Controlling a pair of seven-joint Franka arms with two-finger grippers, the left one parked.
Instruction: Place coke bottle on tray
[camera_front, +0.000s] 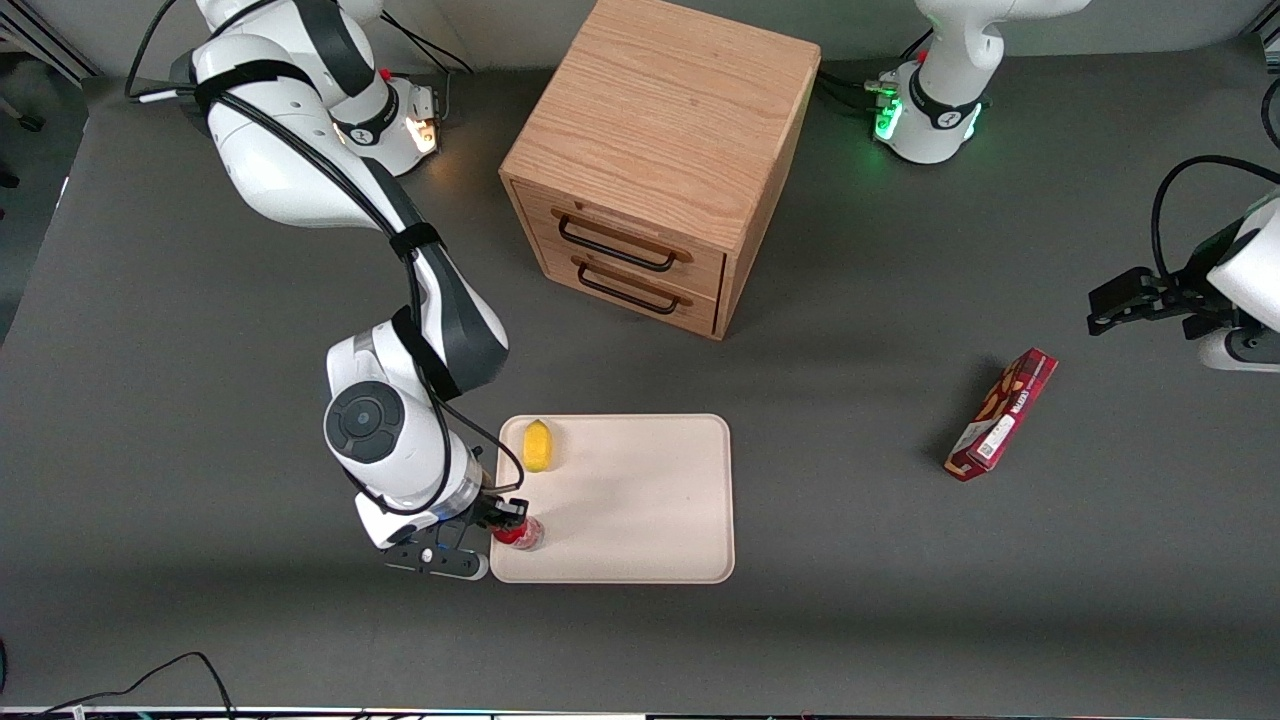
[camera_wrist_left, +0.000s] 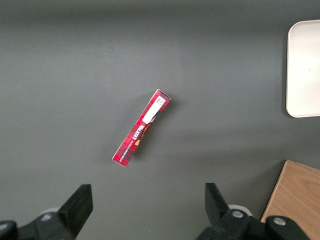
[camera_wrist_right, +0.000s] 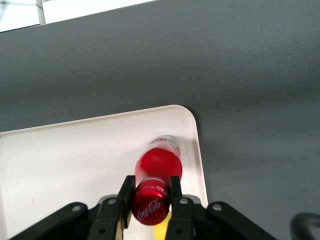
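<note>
Long red snack box (camera_wrist_left: 141, 128) lying diagonally on grey counter (camera_wrist_left: 75, 75) | cream tray (camera_wrist_left: 303, 70) corner near wooden cabinet (camera_wrist_left: 295, 200) corner

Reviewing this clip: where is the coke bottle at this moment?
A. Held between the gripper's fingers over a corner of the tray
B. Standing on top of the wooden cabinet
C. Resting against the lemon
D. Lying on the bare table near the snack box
A: the gripper is shut on the coke bottle, which is over the tray at the corner nearest the front camera, apart from the lemon.
</note>
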